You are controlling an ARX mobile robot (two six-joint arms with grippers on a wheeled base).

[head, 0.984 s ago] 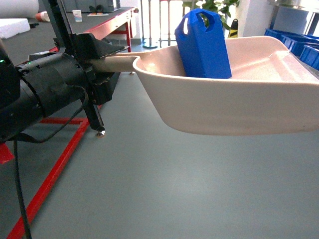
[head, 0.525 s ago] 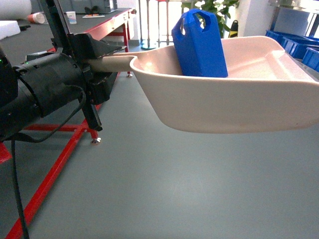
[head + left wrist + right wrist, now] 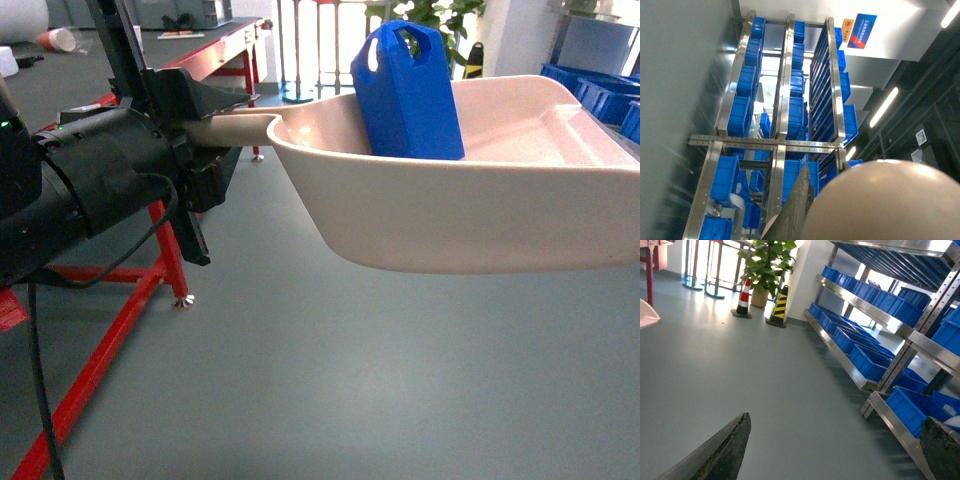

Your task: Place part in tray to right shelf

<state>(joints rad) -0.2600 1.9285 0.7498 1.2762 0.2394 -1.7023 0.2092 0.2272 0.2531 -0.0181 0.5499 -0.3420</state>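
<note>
Tray (image 3: 480,215) runs off frame right, part (image 3: 408,92) standing inside. Left hand (image 3: 205,130) grips its handle; right hand (image 3: 835,450) spread open, nothing in it. Grey floor (image 3: 330,380), blue crates (image 3: 865,360) on steel racks.

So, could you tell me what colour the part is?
Bright blue; the part shows best in the head view.

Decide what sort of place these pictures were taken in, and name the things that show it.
Most likely a factory or warehouse parts-storage area. Tall stainless-steel racks hold rows of blue crates, striped safety cones stand on a grey floor, and a red-framed workbench stands behind.
</note>
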